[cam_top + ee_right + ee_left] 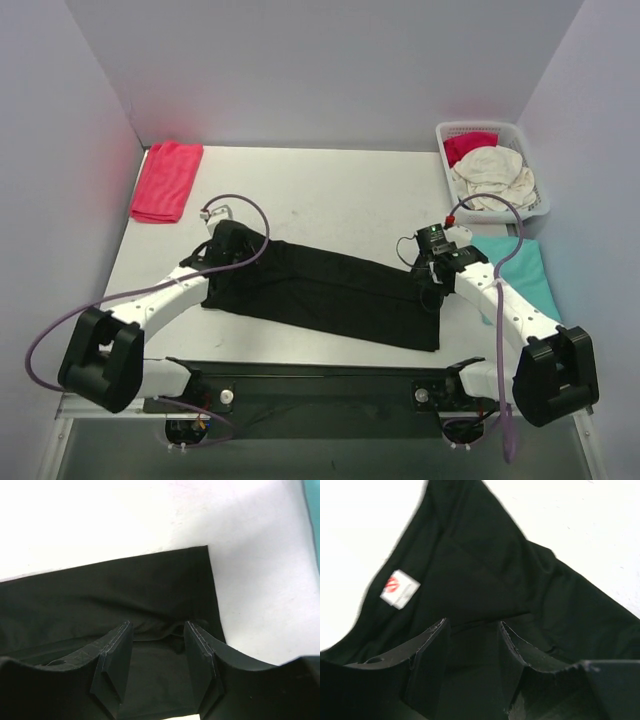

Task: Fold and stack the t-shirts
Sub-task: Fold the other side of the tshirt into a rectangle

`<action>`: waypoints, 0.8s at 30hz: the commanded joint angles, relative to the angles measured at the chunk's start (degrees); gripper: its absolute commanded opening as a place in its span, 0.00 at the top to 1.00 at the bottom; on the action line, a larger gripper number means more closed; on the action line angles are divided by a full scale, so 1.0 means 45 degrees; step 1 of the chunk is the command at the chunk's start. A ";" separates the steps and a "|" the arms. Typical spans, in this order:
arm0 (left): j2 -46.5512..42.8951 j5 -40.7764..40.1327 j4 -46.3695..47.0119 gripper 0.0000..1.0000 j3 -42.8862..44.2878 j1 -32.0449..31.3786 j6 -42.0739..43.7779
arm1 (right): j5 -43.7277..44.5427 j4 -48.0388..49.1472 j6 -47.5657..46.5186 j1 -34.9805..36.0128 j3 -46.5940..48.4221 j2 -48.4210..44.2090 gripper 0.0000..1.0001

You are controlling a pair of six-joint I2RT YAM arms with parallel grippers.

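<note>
A black t-shirt (320, 295) lies folded into a long band across the table's middle. My left gripper (222, 250) hangs over its left end, and my right gripper (430, 275) over its right end. In the left wrist view the gripper (473, 625) is open above the black cloth (485, 565), near the white neck label (400, 588). In the right wrist view the gripper (159, 626) is open too, with rumpled black cloth (100, 595) lying loose between its fingers near the shirt's corner. A teal t-shirt (525, 265) lies at the right. A folded red t-shirt (165, 180) lies back left.
A white lattice basket (478, 124) at the back right holds a cream shirt (492, 175) and a red one (468, 145). Purple cables loop from both arms. The teal shirt's edge (314, 505) shows at the right of the right wrist view.
</note>
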 commanded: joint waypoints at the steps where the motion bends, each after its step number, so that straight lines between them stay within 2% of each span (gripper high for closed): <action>1: 0.1342 0.1623 0.1583 0.47 0.1161 -0.0056 0.0808 | 0.0543 -0.0492 0.0272 0.0336 0.0566 0.0406 0.55; 5: 0.2655 0.2659 0.2190 0.48 0.1845 -0.0134 0.1062 | 0.0601 -0.0492 0.0331 0.0551 0.0566 0.0582 0.55; 10: 0.3866 0.3051 0.2464 0.48 0.2335 -0.0212 0.1101 | 0.0621 -0.0472 0.0350 0.0649 0.0468 0.0661 0.55; 17: 0.4318 0.3813 0.2758 0.48 0.2315 -0.0329 0.1004 | 0.0699 -0.0492 0.0351 0.0650 0.0390 0.0699 0.55; 22: 0.3967 0.3950 0.2133 0.56 0.2082 -0.0505 0.0965 | 0.0738 -0.0492 0.0370 0.0649 0.0312 0.0680 0.55; 24: 0.3753 0.3950 0.2054 0.62 0.1906 -0.0622 0.0965 | 0.0757 -0.0492 0.0409 0.0669 0.0293 0.0680 0.55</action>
